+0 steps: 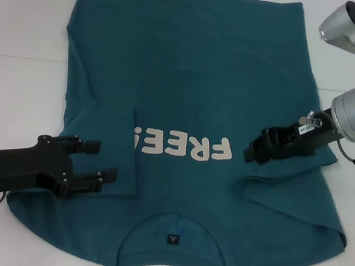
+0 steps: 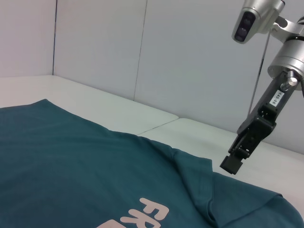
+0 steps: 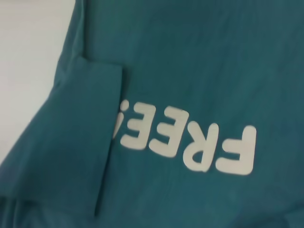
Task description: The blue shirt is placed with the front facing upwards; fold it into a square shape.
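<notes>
**Item: the blue shirt (image 1: pixel 226 80).** Spread front-up on the white desk (image 1: pixel 21 14), collar edge toward the robot, hem at the far side. The cream lettering (image 1: pixel 176 144) reads upside down in the head view. The sleeve on the left claw's side is already folded inward, its straight edge just touching the end of the lettering. The sleeve on the right claw's side is bunched, with creases running beneath that claw.

**Item: left claw (image 1: pixel 100 161).** Fingers parted, gripping nothing. It hovers low over the folded sleeve panel, tips pointing toward the lettering just ahead of it.

**Item: right claw (image 1: pixel 254 148).** Poised over the cloth on its own side, the lettering just inboard of its tip. The left wrist view shows it above the fabric, not touching. Its fingers are nearly closed; whether they are starting to open cannot be told.

**Step in hand (judged):** folding the right-side sleeve and edge inward to match the left.

**Handling notes:**
- Grip the outer sleeve edge, outboard of the right claw, not the bunched cloth beneath it.
- Pinch the top layer only.
- Carry the edge inward until the fold line mirrors the left one.
- Lay it down flat before letting go, since soft cotton creases easily.
</notes>
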